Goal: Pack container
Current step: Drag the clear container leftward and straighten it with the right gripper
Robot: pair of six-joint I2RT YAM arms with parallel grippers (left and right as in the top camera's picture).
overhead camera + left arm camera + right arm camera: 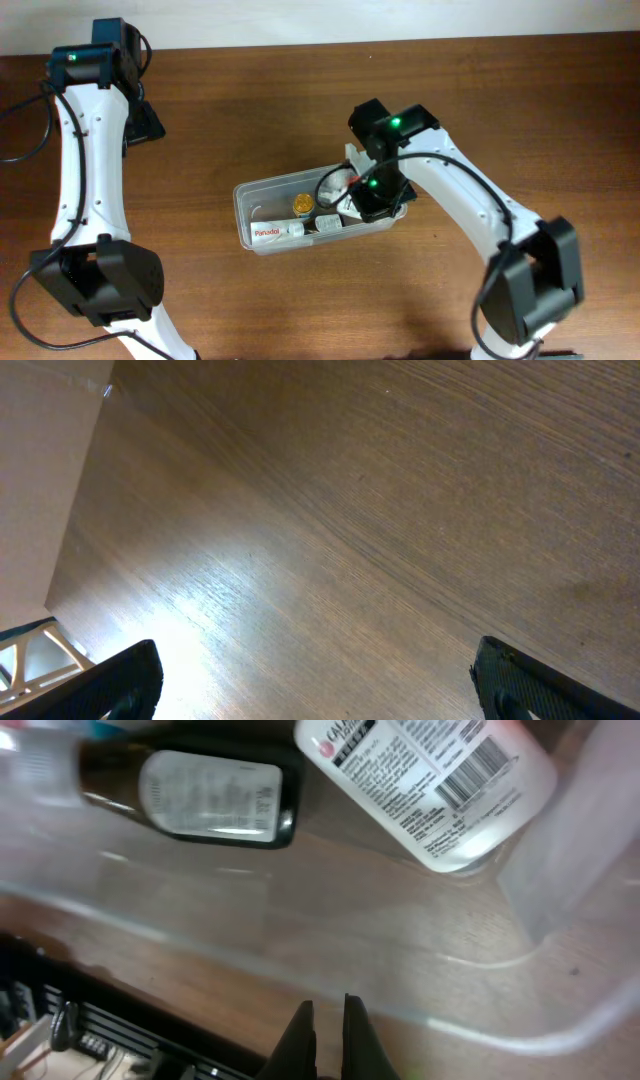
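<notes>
One wide wooden table [260, 90] fills our view, and two white arms work above it. We see the left arm [85, 150] stretched up the far left side and the right arm [470, 195] bent in toward the middle.

Next comes the container [243, 215], a clear tub sitting on the table directly beneath the right gripper [375, 195] and well apart from the left gripper [143, 118]. From the right wrist we look straight down through its see-through wall [570, 890] to the wood underneath.

Over on the left wrist view, the left gripper [315, 690] is released, its dark fingers spread to either edge with only bare table between them. The right gripper [327, 1035] is clenched, fingers nearly touching, and we see nothing caught between them.

Inside the tub, just ahead of the right gripper, we pick out a white bottle [430, 780] lying on its side, barcode up, and a dark bottle [200, 800] with a pale label beside it. Farther from that gripper, toward the tub's left end, lies a small white box [275, 232] with red lettering, and near it a round gold cap [302, 204].
</notes>
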